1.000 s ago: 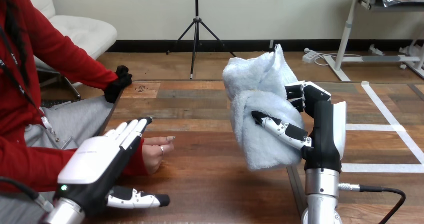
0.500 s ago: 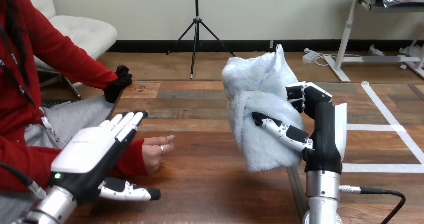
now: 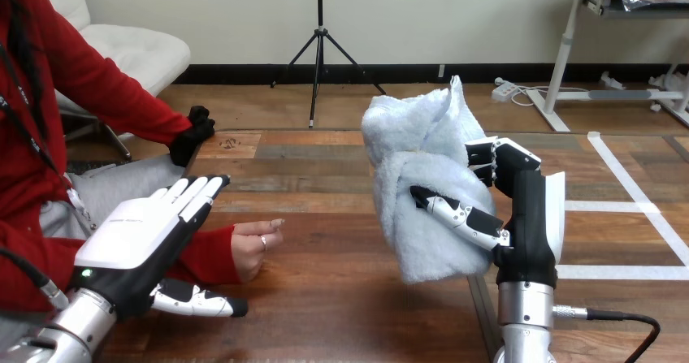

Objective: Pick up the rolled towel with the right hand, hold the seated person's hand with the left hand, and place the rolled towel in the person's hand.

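The rolled towel (image 3: 422,184), pale blue and fluffy, stands upright above the table at centre right, with my right hand (image 3: 524,217) shut on it, thumb across its front and fingers round its back. My left hand (image 3: 142,233) is open at the lower left, fingers straight and thumb pointing right. It hovers just left of the person's hand (image 3: 253,245), which rests on the table with fingers loosely curled. My left hand covers part of the person's red sleeve; I see no fingers round their hand.
The wooden table (image 3: 325,298) stretches between both hands. The person's other hand, in a black glove (image 3: 192,134), rests at the table's far left edge. White tape lines (image 3: 626,209) mark the table at the right.
My left hand has drawn back to the left and slightly up, away from the person's hand. The towel and my right hand have barely shifted.
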